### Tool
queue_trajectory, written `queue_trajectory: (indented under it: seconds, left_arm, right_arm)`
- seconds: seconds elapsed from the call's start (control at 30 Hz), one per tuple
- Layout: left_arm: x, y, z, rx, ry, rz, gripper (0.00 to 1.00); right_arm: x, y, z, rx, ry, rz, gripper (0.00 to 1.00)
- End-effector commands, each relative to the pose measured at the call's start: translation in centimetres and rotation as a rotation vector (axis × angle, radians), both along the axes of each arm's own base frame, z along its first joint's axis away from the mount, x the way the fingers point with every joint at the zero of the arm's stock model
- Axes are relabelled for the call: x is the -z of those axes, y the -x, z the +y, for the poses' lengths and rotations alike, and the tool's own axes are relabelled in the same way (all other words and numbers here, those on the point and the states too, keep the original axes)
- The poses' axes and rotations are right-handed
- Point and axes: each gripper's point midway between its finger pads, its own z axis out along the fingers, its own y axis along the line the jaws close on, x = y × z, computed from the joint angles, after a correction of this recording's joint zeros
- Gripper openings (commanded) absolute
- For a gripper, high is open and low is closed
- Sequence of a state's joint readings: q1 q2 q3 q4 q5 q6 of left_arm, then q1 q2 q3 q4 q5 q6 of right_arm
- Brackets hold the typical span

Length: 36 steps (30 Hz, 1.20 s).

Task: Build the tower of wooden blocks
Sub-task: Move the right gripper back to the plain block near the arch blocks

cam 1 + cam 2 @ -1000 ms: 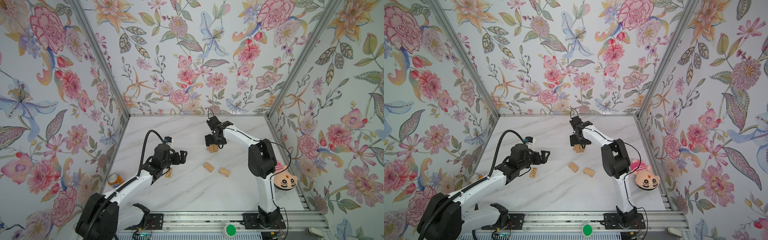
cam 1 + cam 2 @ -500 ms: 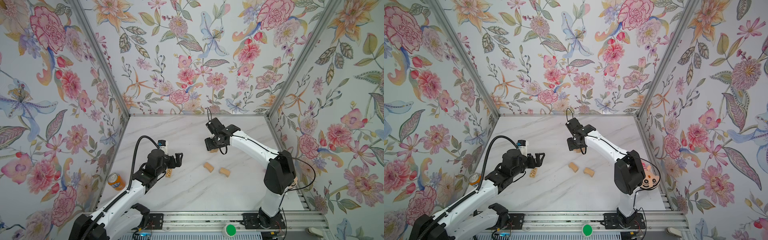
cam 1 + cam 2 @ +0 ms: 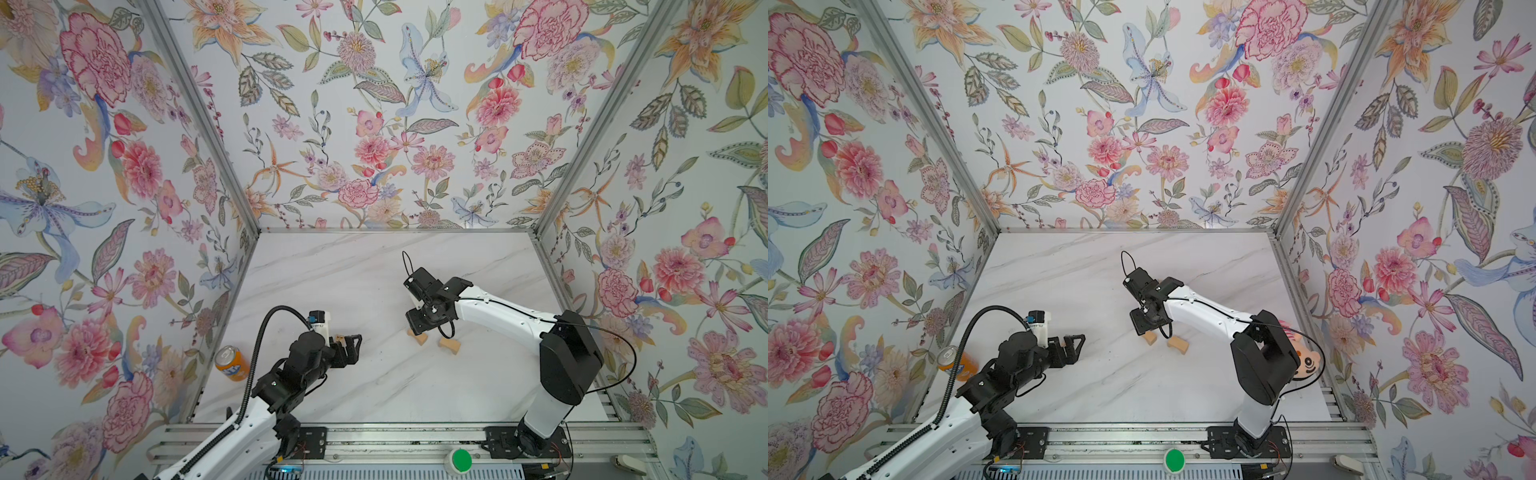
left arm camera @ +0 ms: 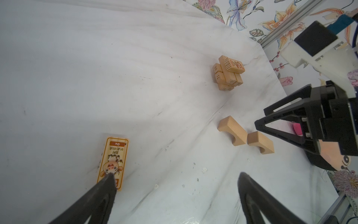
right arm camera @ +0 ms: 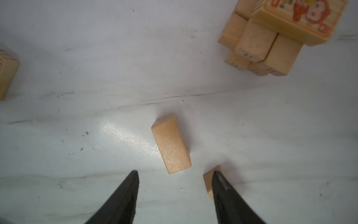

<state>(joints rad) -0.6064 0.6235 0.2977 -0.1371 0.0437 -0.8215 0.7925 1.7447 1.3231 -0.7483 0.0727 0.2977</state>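
The tower [image 4: 228,72] stands on the marble table [image 3: 332,270] as a small stack of tan bricks in crossed layers, with one printed brick lying alone on top. In both top views the right arm covers it.

With twelve o'clock at the back wall, an arched block [image 4: 231,129] and a second arched block [image 4: 260,141] lie toward six o'clock from the tower. They are just beside each other, near the table's middle.

The right gripper [image 5: 175,174] hangs over these two, its jaws parted with nothing between them. One fingertip [image 5: 219,180] overlaps the end of one block; I cannot tell whether it touches.

At nine o'clock from the pair, an ox-printed block [image 4: 113,161] lies flat, picture up. The left gripper [image 4: 176,177] hovers above it, jaws spread wide and empty.

A soda can [image 3: 230,363] sits at the table's nine o'clock edge. A plush doll [image 3: 1308,361] lies near four o'clock, behind the right arm.
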Motion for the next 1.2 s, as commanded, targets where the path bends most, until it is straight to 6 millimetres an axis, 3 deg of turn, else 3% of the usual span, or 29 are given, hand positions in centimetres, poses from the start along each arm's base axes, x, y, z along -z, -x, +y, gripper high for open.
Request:
queue_trajectory:
  seconds: [0.0,0.47,1.17]
  left_arm:
    - [1.0,0.5,0.8,-0.036,-0.014,0.026,0.99]
    - [1.5,0.0,0.1,-0.003,-0.049,0.034,0.99]
    - [1.9,-0.1,0.1,-0.003,-0.062,0.038,0.99]
  right_arm:
    - [0.3,0.4,0.1,-0.026,-0.006,-0.004,0.62]
    - [3.1,0.7,1.1,-0.078,0.005,0.063,0.56]
    - [6.0,0.8,0.2,-0.077,0.045,0.113,0.54]
